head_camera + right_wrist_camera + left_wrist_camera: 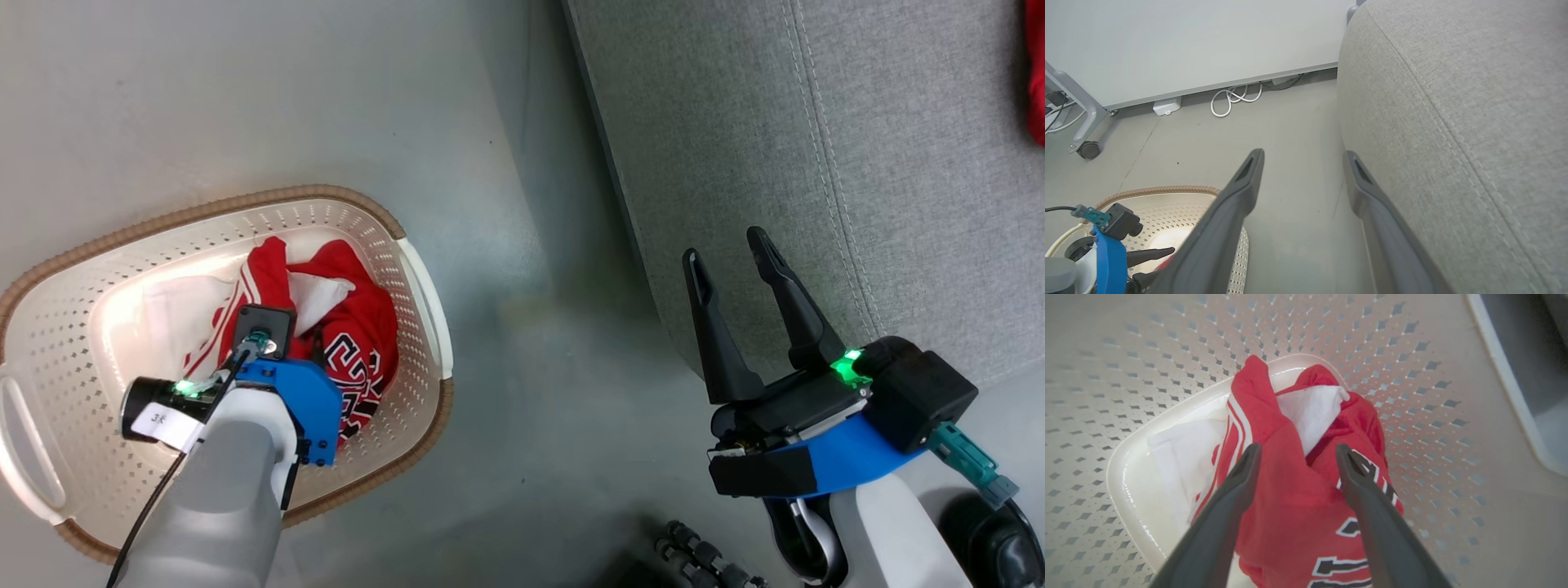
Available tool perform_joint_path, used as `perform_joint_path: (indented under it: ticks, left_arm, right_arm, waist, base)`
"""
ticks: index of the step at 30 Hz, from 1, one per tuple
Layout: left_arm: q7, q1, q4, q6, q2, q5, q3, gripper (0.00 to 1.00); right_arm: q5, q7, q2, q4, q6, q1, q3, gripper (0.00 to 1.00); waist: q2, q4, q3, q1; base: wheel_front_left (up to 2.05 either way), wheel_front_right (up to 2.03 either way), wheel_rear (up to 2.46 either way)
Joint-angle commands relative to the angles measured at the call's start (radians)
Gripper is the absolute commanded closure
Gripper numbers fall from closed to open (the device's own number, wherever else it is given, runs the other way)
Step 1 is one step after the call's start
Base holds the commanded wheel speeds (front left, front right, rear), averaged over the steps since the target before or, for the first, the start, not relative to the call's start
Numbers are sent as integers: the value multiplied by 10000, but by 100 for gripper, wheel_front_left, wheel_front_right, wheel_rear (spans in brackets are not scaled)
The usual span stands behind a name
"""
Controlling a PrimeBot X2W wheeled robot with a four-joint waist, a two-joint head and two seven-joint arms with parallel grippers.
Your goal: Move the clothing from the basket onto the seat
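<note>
Left gripper (1297, 451) is down inside the basket (408, 245), wrist pointing at its floor, fingers spread wide astride the red lettered clothing (1290, 506) bunched there. I'd sink lower onto the thick fold before pinching, so it lifts whole. Right gripper (725, 245) hangs outside the basket, by the seat (816, 163), fingers apart, empty.

Pale grey forearms (237, 498), blue wrist brackets (310, 404), green lights (849, 365), long dark pincer fingers (718, 335), thin black cable (151, 506).
</note>
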Motion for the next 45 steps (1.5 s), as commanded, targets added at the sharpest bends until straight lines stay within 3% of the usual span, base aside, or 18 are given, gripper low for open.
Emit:
perform_joint_path:
  ticks: [1,13,22,25,26,45]
  left_arm:
    - [182,-157,67,172,141,-73,46,0]
    - [1318,-104,245,854,284,-428,203,0]
    - [1957,-18,292,1052,242,-584,139,0]
    - [2011,-11,290,971,218,-562,68,91]
    - [1986,-23,290,961,214,-560,44,100]
    - [1831,92,300,710,-47,-874,-139,100]
  right_arm:
    - [67,-31,12,-66,5,-131,58,0]
    - [320,-32,13,-125,5,-175,303,0]
    - [378,-32,13,-86,5,-180,242,0]
    - [402,-32,13,-50,5,-203,235,0]
    - [420,-32,13,-45,5,-206,235,0]
    - [155,-32,13,95,5,-200,181,0]
  waist:
    - [0,-73,100,-1]
    - [0,-350,445,-1]
    - [0,-399,570,-1]
    - [0,-389,546,-1]
    - [0,-382,537,-1]
    - [0,-220,139,-1]
  base:
    - [0,0,0]
    - [0,0,0]
    - [0,0,0]
    - [0,0,0]
    - [0,0,0]
    - [0,0,0]
